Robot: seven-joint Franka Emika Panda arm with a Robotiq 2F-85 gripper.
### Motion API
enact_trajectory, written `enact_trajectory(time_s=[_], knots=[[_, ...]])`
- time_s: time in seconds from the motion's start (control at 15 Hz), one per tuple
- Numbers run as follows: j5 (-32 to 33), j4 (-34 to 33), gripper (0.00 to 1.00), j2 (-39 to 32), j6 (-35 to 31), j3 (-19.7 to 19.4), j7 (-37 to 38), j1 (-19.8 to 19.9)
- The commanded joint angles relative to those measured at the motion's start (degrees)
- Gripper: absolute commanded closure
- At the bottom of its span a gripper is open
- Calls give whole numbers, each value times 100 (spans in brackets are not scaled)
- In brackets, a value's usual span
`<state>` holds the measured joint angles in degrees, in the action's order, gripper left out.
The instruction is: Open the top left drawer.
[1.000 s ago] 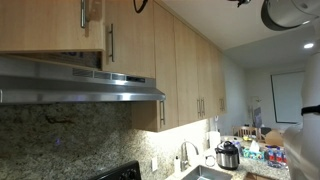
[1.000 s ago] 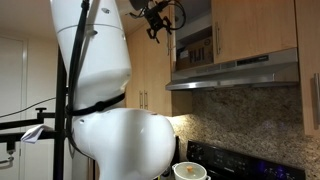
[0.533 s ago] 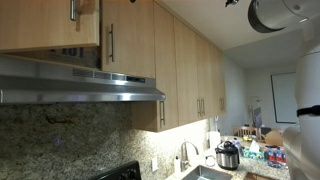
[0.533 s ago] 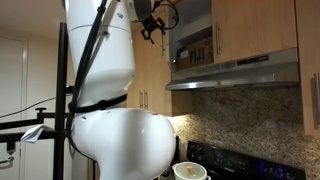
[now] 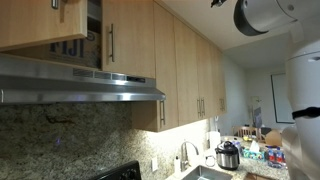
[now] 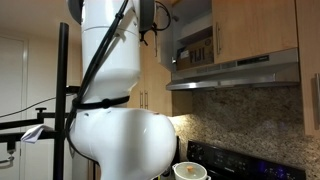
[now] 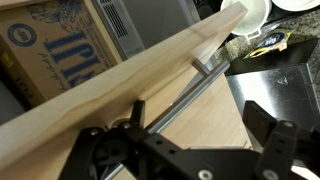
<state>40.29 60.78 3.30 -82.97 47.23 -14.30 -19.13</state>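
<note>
The top left drawer is a short light-wood cabinet door (image 5: 35, 25) above the range hood, swung partly open. Its silver bar handle (image 5: 55, 4) shows at the top edge of that exterior view. In the wrist view the door's edge (image 7: 130, 65) runs diagonally, with the handle (image 7: 190, 90) just below it. My gripper (image 7: 195, 125) is open; the handle passes between its black fingers, close to the left one. In an exterior view the gripper (image 6: 151, 38) is a dark shape beside the open door (image 6: 168, 45).
Inside the cabinet stands a box with blue lettering (image 7: 60, 45). The matching short door (image 5: 125, 40) stays shut beside it. The steel range hood (image 5: 80, 85) hangs below. The robot's white body (image 6: 115, 110) fills one exterior view. A stove (image 6: 230, 160) and a sink counter (image 5: 215, 165) lie below.
The door has swung further open, its handle moving left in one exterior view. The gripper has moved with it toward the robot's body, and more of the cabinet's inside shows.
</note>
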Motion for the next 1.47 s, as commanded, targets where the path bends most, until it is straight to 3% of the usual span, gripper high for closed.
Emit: enact_trajectory(time_s=[0.0,0.47,0.53,1.0,1.07,1.4], knots=[[539,-394,0,-811,-479,413,-309,-252],[1165,-370,0,-689,-522,613,-467,-393],[1118,-307,0,-593,-614,414,-477,-499],[1172,-335,0,-439,-681,142,-465,-569],[835,-69,0,-301,119,187,3,-655],[810,-75,0,-290,179,147,-13,-682]])
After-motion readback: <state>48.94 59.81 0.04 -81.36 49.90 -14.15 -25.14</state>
